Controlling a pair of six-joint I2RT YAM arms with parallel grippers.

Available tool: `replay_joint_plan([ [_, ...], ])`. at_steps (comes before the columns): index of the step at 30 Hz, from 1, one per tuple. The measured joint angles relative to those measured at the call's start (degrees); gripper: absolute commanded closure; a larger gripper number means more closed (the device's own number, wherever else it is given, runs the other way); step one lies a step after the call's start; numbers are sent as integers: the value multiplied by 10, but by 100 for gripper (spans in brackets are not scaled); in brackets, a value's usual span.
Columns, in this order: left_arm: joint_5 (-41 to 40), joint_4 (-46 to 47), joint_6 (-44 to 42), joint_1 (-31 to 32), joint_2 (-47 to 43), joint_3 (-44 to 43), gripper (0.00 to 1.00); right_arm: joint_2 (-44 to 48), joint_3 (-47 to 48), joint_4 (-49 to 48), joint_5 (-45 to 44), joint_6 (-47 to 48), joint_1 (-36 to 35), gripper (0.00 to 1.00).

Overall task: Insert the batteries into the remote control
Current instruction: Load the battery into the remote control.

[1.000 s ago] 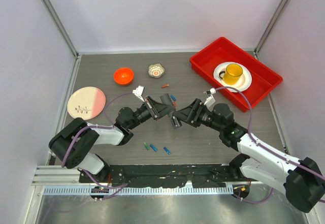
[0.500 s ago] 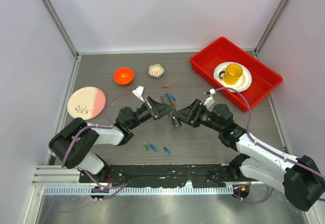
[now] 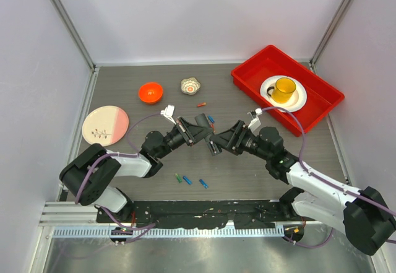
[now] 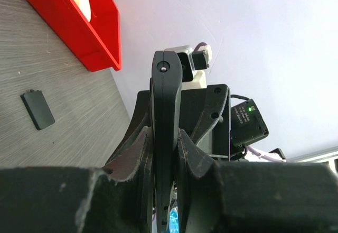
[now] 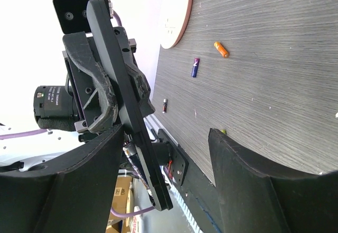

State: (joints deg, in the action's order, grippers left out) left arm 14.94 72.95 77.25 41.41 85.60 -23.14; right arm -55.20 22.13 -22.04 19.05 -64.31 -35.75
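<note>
Grey tabletop [image 3: 133, 191]: 3 batts [image 3: 187, 180] near front, 1 remote [image 4: 166, 117] tight betw L fingers [image 4: 194, 159], R fingers [image 5: 243, 190] apart.

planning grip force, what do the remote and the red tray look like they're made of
The remote looks like hard plastic, matte black: a smooth moulded edge with a dull sheen. The red tray is probably plastic too, slightly glossy: uniform colour, with soft highlights on its rounded walls.

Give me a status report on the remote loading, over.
Left hand shut on remote control, off the table. Right hand open, empty, facing it. Batteries loose on table. No obstruction seen.
</note>
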Motion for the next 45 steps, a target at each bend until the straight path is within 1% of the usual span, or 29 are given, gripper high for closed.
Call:
replay_joint_plan([
  [6,-10,-1,-1,2,0,0,100,-2,-3,-7,1,-2,0,31],
  [19,-20,-9,-8,5,0,0,100,-10,-8,-25,2,-6,0,39],
  [31,-25,-18,-13,5,0,0,100,-15,-9,-37,5,-6,-2,53],
  [37,-25,-26,-13,6,1,0,100,-15,-7,-31,3,9,-6,55],
  [45,-30,-30,-14,6,4,0,100,-15,9,3,-4,42,-17,57],
])
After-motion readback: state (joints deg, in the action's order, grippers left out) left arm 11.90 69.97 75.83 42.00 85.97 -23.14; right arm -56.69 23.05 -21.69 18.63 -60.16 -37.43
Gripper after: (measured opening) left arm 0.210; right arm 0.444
